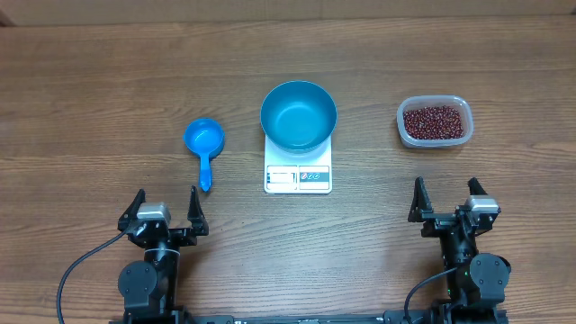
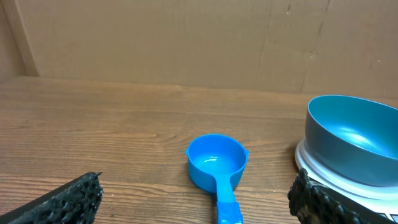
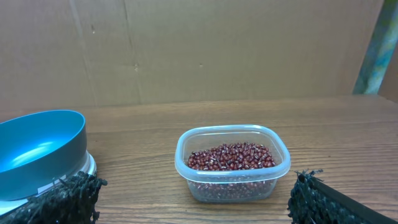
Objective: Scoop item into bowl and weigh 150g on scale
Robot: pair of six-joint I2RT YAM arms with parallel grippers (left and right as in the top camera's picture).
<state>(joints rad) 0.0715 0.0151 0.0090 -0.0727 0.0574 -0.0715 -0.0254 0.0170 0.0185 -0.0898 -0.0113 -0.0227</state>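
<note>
The blue bowl (image 1: 299,114) (image 2: 354,138) (image 3: 38,151) stands empty on the white scale (image 1: 298,175) at the table's middle. Dark red beans (image 1: 436,121) (image 3: 231,156) fill a clear plastic tub (image 1: 435,121) (image 3: 232,163) at the right. A small bright blue scoop (image 1: 204,144) (image 2: 217,165) lies left of the scale, handle toward me. My left gripper (image 1: 166,210) (image 2: 199,198) is open near the front edge, just short of the scoop's handle. My right gripper (image 1: 446,199) (image 3: 196,198) is open too, short of the tub, with nothing between its fingers.
Bare wooden table (image 1: 108,81) surrounds the objects. A cardboard wall (image 2: 186,37) stands behind the table's far edge. Black cables (image 1: 76,270) trail from both arm bases at the front.
</note>
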